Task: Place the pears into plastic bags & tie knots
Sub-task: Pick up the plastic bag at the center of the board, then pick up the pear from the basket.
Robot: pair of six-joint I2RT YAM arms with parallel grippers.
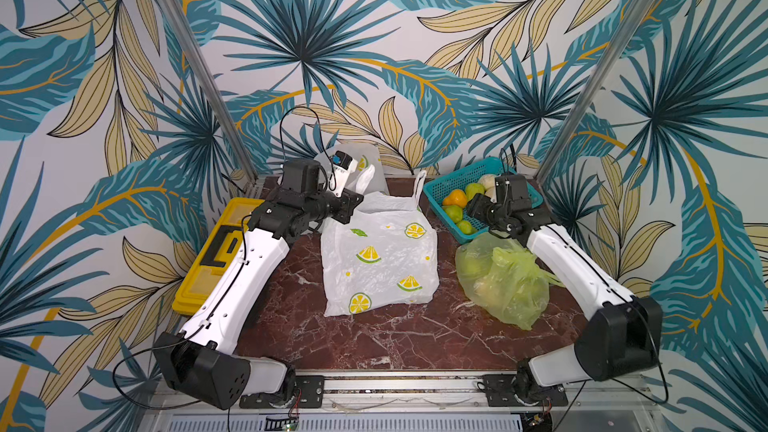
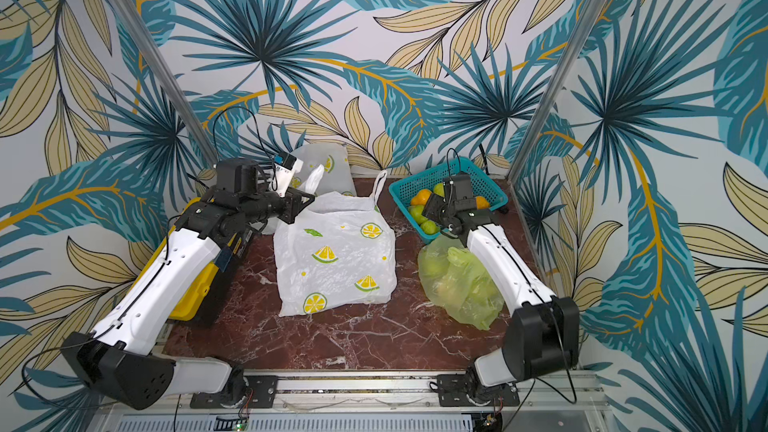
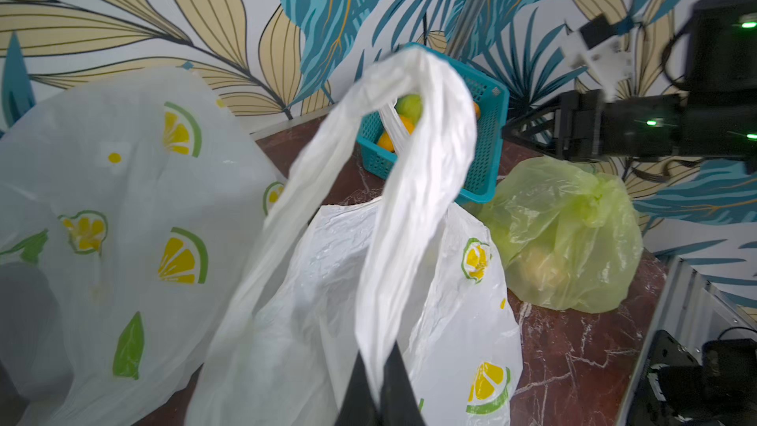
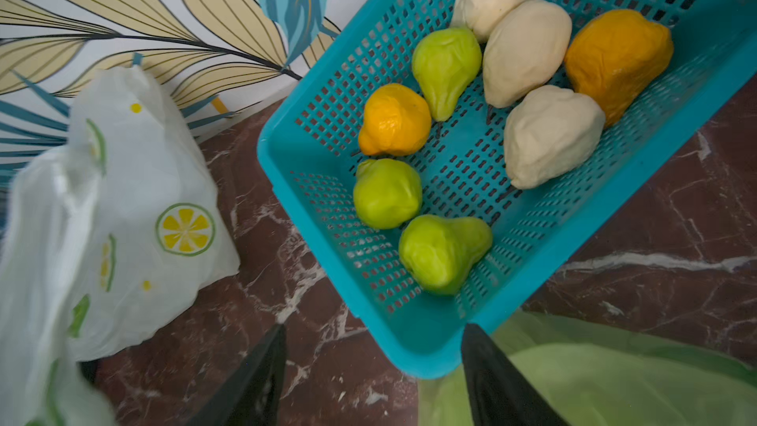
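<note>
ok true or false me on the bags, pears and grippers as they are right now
1. The left gripper is shut on a handle of the front white bag. True.
2. The right gripper holds a green pear. False: it is open and empty, above the teal basket.
3. The teal basket holds three cream pears. True.
4. The light green bag is empty. False: pears show through its plastic.
</note>
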